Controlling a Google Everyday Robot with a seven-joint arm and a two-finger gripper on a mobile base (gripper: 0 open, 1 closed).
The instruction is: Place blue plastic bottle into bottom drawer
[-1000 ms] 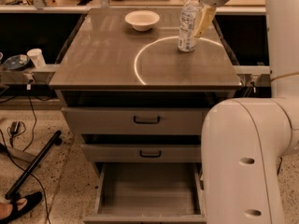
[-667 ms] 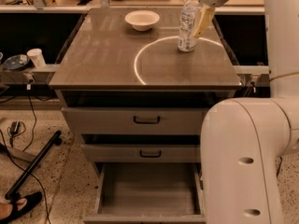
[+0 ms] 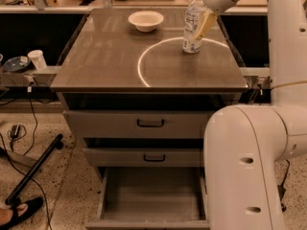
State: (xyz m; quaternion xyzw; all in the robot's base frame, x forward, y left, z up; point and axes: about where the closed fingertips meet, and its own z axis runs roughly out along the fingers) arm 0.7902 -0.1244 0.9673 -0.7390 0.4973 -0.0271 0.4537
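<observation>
Up at the far right of the tabletop (image 3: 110, 56), the gripper (image 3: 200, 27) sits against the upright bottle (image 3: 191, 30), which stands on the surface near the bowl (image 3: 146, 20). Whether it has clamped the bottle I cannot tell, since the bottle hides its far side. I judge this to be the grasping step; next comes a secure lift and a carry down to the open bottom drawer (image 3: 151, 193), whose right edge the robot's arm (image 3: 240, 171) covers.

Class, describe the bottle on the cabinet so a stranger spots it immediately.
Look at the grey cabinet's top, above its three drawers. At its far right, on the ring of light, stands a clear plastic bottle with a pale label, the gripper at its right side. Unlike the low white bowl to its left, it is tall.
</observation>
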